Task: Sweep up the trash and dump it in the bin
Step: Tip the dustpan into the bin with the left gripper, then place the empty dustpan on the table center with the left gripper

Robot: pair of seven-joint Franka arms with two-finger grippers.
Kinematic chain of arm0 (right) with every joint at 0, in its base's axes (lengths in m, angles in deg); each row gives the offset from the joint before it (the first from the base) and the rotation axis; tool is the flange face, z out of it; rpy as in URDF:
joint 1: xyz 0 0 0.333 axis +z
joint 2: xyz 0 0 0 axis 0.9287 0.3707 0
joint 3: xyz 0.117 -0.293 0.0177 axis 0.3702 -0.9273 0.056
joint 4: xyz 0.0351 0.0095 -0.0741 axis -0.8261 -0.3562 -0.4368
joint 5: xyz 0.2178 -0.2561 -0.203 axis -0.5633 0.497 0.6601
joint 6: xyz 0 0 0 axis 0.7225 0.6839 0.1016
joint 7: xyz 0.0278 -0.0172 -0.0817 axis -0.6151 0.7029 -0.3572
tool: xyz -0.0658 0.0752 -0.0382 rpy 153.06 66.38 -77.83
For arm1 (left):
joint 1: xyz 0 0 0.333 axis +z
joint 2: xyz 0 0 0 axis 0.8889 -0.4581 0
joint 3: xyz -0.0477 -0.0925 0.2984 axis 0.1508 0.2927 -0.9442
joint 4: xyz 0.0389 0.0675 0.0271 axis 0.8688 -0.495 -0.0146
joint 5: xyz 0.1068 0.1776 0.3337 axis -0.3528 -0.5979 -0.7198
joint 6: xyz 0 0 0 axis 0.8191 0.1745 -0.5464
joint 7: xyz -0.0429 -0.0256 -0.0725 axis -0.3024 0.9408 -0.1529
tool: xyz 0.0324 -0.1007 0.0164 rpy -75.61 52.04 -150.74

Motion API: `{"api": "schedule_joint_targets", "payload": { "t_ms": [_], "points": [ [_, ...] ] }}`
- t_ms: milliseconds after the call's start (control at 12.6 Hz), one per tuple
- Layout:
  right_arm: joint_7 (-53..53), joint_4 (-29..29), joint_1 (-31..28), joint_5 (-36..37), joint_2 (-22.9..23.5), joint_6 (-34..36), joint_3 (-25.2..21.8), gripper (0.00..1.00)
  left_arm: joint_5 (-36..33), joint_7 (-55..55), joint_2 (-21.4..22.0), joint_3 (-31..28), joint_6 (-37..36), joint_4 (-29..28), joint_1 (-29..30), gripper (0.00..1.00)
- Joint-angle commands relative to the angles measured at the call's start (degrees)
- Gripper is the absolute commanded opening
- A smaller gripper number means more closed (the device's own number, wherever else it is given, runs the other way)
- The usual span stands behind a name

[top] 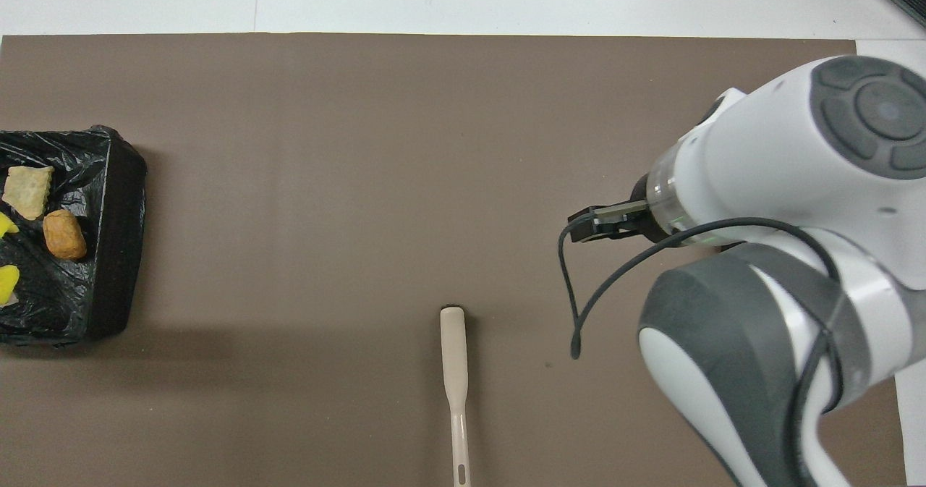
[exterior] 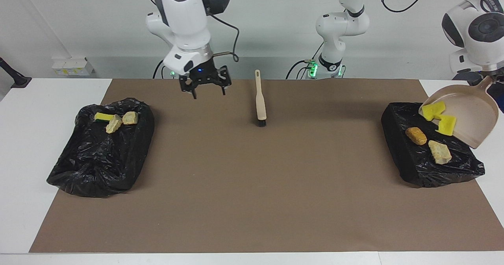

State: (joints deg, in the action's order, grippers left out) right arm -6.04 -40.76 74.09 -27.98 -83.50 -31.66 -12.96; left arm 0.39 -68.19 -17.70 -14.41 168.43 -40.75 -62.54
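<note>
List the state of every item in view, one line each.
Dustpan: tipped over the bin, held by left gripper.
Sponge scraps: sliding off the dustpan.
Bread chunks: lying in bin.
Brush: lying flat, released.
Right gripper: open, empty.
Second bin: holds three scraps.
</note>
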Motion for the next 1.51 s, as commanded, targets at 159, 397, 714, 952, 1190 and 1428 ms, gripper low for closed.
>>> {"api": "schedule_joint_targets", "payload": {
  "t_ms": [159,397,714,952,1190,1428],
  "points": [
    [-12.6,2.1,-7.3,3.5,0.0,4.2,-0.9,1.0,-7.1,-1.4,-1.4,2.3,-2.5,4.0,-1.1,0.0],
    [-13.0,2.4,-10.2,3.5,0.0,4.2,-3.0,1.0,-7.0,-3.8,-4.1,5.6,-3.7,10.9,-0.8,0.0],
    [-12.6,6.3,-10.4,2.1,-0.3,7.0,-8.1,1.0,18.5,6.1,-4.8,6.8,-2.4,12.3,-0.5,0.0],
    [-12.7,2.9,-9.6,2.2,-3.0,7.5,-7.6,1.0,29.2,19.0,-2.9,7.9,-3.2,8.8,-1.1,0.0],
    [-12.6,3.1,-9.9,2.2,-2.9,7.2,-7.6,1.0,38.8,43.8,-2.4,16.5,-2.6,4.4,-1.1,0.0],
    [-12.6,3.1,-10.4,2.5,-2.9,7.2,-7.9,1.0,46.0,69.1,-3.5,27.7,6.2,0.8,-1.2,0.0]
  ]
}}
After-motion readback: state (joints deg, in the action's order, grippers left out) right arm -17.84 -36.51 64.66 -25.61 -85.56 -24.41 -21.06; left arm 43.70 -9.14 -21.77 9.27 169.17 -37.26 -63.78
